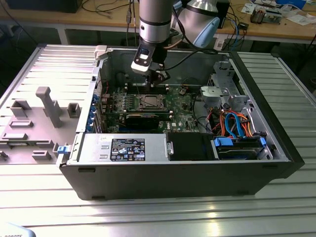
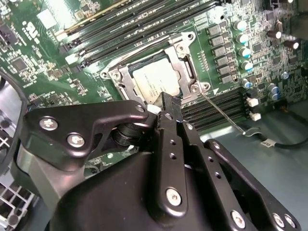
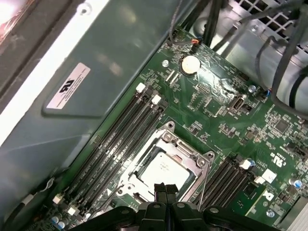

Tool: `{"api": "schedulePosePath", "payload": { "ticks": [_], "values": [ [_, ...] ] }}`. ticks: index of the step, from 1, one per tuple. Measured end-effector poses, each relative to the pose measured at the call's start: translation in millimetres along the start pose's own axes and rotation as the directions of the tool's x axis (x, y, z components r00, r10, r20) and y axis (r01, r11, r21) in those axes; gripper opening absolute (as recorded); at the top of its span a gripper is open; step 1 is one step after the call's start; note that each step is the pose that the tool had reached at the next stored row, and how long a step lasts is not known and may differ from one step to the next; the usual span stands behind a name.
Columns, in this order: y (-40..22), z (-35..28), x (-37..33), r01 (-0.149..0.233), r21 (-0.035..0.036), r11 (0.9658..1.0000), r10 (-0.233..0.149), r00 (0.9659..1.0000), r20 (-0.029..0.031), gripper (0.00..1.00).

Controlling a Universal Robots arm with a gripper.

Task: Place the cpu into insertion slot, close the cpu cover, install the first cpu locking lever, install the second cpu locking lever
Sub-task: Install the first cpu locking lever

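Note:
The cpu [image 2: 155, 81] [image 3: 162, 169] lies flat in the insertion slot [image 1: 150, 102] on the green board. The silvery cpu cover [image 2: 179, 54] [image 3: 169, 143] lies down around the chip, framing it. A thin metal locking lever [image 2: 222, 112] runs slanting out from one corner of the socket, beside the memory slots. My gripper [image 3: 166, 189] [image 2: 169, 102] hovers just above the socket's edge, its two black fingertips pressed together with nothing between them. In the exterior view the gripper [image 1: 156, 80] hangs over the board just behind the socket.
The board sits deep inside an open computer case [image 1: 276, 163]. Memory slots [image 3: 120, 134] flank the socket, and a black card [image 1: 143, 120] stands in front of it. Drive bays and orange and blue cables [image 1: 234, 126] fill the exterior view's right. A grey fixture tray [image 1: 39, 123] lies outside.

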State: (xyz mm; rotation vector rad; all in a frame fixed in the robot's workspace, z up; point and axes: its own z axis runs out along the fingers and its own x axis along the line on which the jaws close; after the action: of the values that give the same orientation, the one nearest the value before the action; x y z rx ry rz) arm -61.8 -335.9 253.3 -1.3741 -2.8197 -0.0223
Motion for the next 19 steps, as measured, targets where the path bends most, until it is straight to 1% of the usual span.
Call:
{"api": "schedulePosePath", "payload": {
  "ticks": [1,2,5,6,8,9,10,11,13,15,16,17,19],
  "values": [
    [0.0,0.0,0.0,0.009,-0.0024,1.0,-0.009,1.0,0.0018,0.11],
    [-0.1,0.0,0.0,0.016,-0.003,0.9999,-0.016,0.9999,0.0024,0.11],
    [-0.2,-0.1,0.1,0.072,-0.0022,0.9974,-0.072,0.9974,0.0022,0.11],
    [-0.2,0.1,0.1,0.106,-0.0021,0.9943,-0.106,0.9943,0.0017,0.11],
    [-0.2,0.3,0.1,0.148,-0.0018,0.989,-0.148,0.989,0.0012,0.11],
    [-0.2,0.4,0.1,0.177,-0.0018,0.9843,-0.177,0.9843,0.0011,0.11],
    [-0.1,0.5,0.0,0.195,-0.0026,0.9808,-0.195,0.9808,0.0021,0.11],
    [-0.3,0.7,0.2,0.204,-0.004,0.979,-0.204,0.979,0.0036,0.11],
    [-0.8,1.0,0.6,0.212,-0.006,0.9773,-0.212,0.9773,0.0056,0.11],
    [-1.5,1.1,1.1,0.222,-0.0061,0.975,-0.222,0.975,0.0058,0.11],
    [-1.8,1.0,1.4,0.23,-0.0058,0.9731,-0.23,0.9731,0.0058,0.11],
    [-1.9,1.1,1.4,0.243,-0.0057,0.97,-0.243,0.97,0.0056,0.11],
    [-1.9,1.2,1.4,0.275,-0.0055,0.9613,-0.275,0.9613,0.0051,0.11]
  ]
}}
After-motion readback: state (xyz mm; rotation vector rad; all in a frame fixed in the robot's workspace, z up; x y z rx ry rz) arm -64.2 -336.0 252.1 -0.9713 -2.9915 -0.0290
